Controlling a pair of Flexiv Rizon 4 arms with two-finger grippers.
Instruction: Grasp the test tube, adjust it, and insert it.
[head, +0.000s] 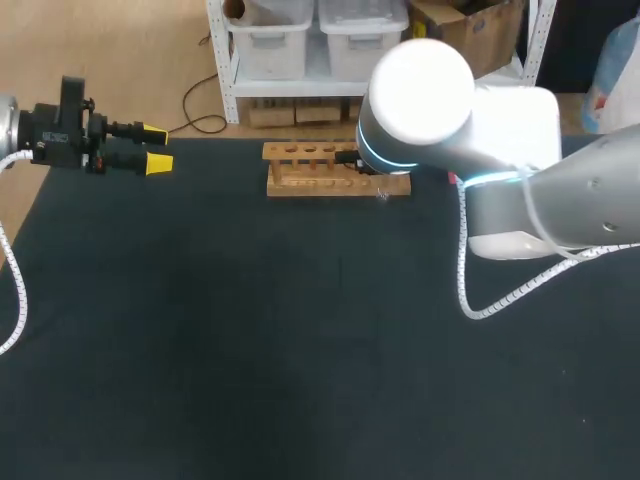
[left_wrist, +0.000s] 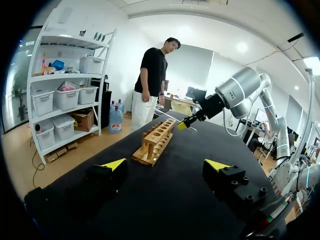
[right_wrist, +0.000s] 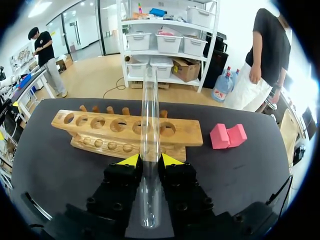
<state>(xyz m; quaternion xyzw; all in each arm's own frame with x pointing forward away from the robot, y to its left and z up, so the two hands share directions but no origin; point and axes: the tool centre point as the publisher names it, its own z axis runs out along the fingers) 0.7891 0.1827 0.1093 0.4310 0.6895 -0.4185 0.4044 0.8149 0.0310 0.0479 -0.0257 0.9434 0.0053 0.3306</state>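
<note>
A clear glass test tube (right_wrist: 149, 115) lies lengthwise between my right gripper's (right_wrist: 149, 161) yellow-tipped fingers, which are shut on it. Its far end points over the wooden rack (right_wrist: 125, 131), which has a row of holes. The left wrist view shows that same gripper (left_wrist: 184, 124) holding the tube (left_wrist: 169, 116) just above the rack's (left_wrist: 155, 142) far end. From above, the rack (head: 310, 170) stands at the table's far middle, and my right arm's elbow hides the gripper. My left gripper (head: 156, 146) hovers open at the far left, well away from the rack, with nothing between its fingers (left_wrist: 115, 164).
A pink foam block (right_wrist: 227, 136) lies on the black table (head: 250, 330) just to the right of the rack. My right arm's bulky elbow (head: 420, 90) and white cable (head: 500, 300) hang over the table's right part.
</note>
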